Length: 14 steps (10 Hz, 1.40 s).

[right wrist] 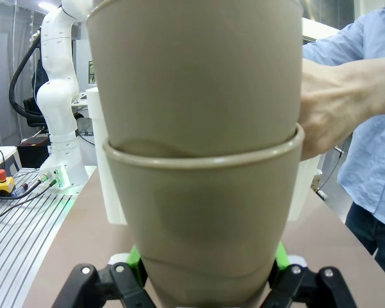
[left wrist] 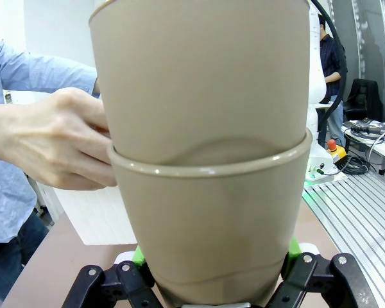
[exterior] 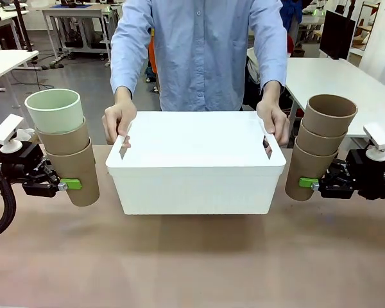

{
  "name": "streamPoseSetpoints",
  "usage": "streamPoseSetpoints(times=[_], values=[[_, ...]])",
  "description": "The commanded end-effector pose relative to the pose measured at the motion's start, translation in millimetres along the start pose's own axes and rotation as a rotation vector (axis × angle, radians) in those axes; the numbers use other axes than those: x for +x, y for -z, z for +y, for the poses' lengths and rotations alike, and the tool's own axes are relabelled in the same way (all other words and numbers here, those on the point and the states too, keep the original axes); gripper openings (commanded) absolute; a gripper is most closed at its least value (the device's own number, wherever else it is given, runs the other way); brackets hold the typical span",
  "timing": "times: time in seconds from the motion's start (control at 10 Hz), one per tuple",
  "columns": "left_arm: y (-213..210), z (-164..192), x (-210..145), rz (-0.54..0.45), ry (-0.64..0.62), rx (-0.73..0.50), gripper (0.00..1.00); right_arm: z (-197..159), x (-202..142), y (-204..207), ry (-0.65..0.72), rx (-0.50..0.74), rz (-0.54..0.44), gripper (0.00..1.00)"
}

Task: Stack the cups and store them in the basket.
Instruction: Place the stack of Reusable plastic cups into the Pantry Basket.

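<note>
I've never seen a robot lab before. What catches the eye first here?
Two stacks of three cups stand out. The left claw grips the left stack, topped by a mint cup, and the right claw grips the all-tan right stack. Between them a white basket is held up above the table, with a person's hands at its handle cutouts.

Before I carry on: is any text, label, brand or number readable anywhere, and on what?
None readable.
The cups and the basket are plain: no print, no labels.
The yellow stop-button box in the background: any marking is too small to read.
</note>
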<state>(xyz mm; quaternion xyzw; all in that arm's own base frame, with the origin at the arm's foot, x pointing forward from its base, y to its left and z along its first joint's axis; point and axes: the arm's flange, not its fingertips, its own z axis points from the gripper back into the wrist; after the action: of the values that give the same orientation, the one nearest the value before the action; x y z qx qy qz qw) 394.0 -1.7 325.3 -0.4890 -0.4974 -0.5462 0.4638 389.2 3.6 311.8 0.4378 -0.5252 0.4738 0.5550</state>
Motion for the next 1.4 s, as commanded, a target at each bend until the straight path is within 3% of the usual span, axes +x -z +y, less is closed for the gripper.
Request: streamPoseSetpoints(times=[0.0,1.3], values=[[1.2,-0.6,3.8,-0.006,0.015,-0.004,0.85,-1.1,2.6,0.5,-0.019,-0.011,-0.011,0.85],[1.2,-0.6,3.8,-0.006,0.015,-0.004,0.85,-1.1,2.6,0.5,-0.019,-0.011,-0.011,0.85]])
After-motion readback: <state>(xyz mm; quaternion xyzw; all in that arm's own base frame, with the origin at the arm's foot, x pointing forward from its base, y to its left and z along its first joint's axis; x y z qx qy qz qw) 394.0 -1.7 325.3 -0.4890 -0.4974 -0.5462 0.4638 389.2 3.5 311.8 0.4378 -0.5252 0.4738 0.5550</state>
